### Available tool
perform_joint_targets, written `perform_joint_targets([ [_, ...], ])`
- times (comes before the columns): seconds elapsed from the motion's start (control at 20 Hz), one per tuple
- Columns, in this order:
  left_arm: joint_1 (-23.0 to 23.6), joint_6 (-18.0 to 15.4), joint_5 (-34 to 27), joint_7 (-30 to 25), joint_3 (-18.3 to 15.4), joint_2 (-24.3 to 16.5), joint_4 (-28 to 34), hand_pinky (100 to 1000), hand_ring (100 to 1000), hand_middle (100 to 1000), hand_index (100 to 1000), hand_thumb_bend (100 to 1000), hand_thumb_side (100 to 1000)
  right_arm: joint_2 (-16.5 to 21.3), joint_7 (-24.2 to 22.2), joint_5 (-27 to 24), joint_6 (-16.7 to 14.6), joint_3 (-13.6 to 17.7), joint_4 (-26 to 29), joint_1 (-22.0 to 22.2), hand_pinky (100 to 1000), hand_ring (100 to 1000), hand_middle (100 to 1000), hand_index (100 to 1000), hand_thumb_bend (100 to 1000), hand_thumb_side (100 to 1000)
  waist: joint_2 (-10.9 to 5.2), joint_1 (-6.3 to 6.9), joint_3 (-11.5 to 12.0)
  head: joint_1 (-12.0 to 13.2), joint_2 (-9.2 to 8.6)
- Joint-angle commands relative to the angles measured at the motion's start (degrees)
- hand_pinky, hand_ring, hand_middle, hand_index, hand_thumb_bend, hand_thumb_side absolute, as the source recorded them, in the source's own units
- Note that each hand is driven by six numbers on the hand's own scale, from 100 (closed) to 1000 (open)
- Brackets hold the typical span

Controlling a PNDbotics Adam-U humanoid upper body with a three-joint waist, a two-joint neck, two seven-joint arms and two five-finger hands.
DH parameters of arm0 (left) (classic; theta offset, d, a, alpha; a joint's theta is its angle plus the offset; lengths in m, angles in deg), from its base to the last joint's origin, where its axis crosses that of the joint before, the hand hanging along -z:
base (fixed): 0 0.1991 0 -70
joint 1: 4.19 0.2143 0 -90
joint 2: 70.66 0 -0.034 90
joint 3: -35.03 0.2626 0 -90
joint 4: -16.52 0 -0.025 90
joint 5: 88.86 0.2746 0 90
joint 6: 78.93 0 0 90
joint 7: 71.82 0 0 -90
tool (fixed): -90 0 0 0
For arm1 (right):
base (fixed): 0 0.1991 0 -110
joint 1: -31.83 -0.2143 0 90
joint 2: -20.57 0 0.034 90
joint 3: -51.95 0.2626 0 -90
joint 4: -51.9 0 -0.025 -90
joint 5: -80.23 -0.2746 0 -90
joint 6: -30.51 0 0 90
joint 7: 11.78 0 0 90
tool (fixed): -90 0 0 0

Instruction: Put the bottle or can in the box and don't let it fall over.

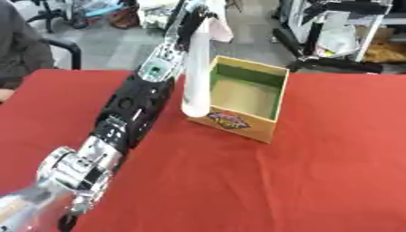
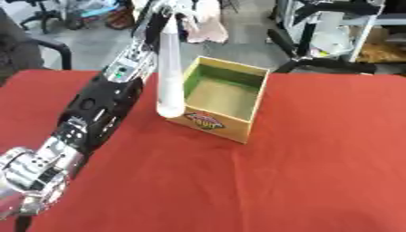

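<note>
A tall white bottle (image 1: pixel 196 77) stands nearly upright, and my left hand (image 1: pixel 194 22) is shut on its top end. The black and silver left arm reaches up from the lower left corner to it. The bottle's lower end is level with the near left corner of the box (image 1: pixel 266 93), just outside the left wall. I cannot tell whether the bottle touches the box or the table. The box is yellow cardboard with a green lining and an open top, and nothing shows inside it. It stands on the red table (image 1: pixel 301 172). My right hand shows in neither view.
A person's sleeve (image 1: pixel 16 45) and a black chair (image 1: pixel 67 47) are at the table's far left corner. Beyond the table's far edge are black stands and cluttered equipment (image 1: pixel 333 63). Bare red cloth stretches to the right of the box and in front of it.
</note>
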Motion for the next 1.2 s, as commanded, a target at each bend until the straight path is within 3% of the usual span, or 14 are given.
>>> perform_joint_targets([
  [0.05,-2.2,-0.6,-1.1,0.7,-0.6,-3.3,1.6,507,969,556,676,100,672,0.3,-0.1,-0.2,0.4,-0.4,1.2,-1.2,821,1000,1000,963,100,683,-0.97,0.04,-0.5,0.8,-0.74],
  [0.35,-2.0,-2.5,-0.3,-0.5,-0.5,-5.8,1.7,516,973,587,704,100,672,-0.4,-0.9,-0.5,1.2,-1.4,1.6,-3.2,821,1000,1000,962,100,685,-0.03,0.94,-3.1,3.0,-1.8],
  [0.6,-2.7,-4.8,-0.5,-1.4,-1.0,-8.1,2.0,529,949,622,733,100,672,-1.8,-2.9,-1.0,2.0,-3.5,2.2,-6.0,821,1000,1000,961,100,698,2.12,2.4,-6.6,7.2,-4.68],
  [0.8,-3.0,-8.1,0.9,-3.2,-1.3,-8.7,2.1,598,907,803,837,100,567,-3.0,-4.4,-0.8,2.6,-4.9,2.4,-7.5,820,1000,1000,961,100,719,3.67,3.51,-8.5,10.2,-6.46],
  [0.85,-2.9,-9.1,1.5,-3.8,-1.2,-8.6,2.0,610,501,832,858,100,585,-3.2,-4.6,-0.6,2.7,-5.1,2.4,-7.7,820,1000,1000,961,100,722,3.93,3.76,-8.7,10.6,-6.72],
  [0.9,-2.8,-10.1,2.4,-4.2,-1.2,-8.5,1.9,650,127,896,901,100,676,-3.3,-4.7,-0.5,2.8,-5.2,2.5,-7.9,820,1000,1000,961,100,721,4.11,3.94,-8.8,10.9,-6.89],
  [1.0,-2.4,-12.6,4.7,-4.5,-1.5,-8.3,1.5,708,100,986,970,258,798,-3.4,-4.9,-0.3,2.9,-5.2,2.6,-8.2,820,1000,1000,961,100,725,4.4,4.26,-8.9,11.2,-7.11],
  [1.2,-1.6,-14.0,7.2,-4.7,-1.9,-8.4,-0.5,755,100,1000,1000,395,930,-3.3,-4.8,0.0,3.0,-5.0,2.5,-8.4,820,1000,1000,960,100,727,4.54,4.54,-8.5,11.1,-7.02],
])
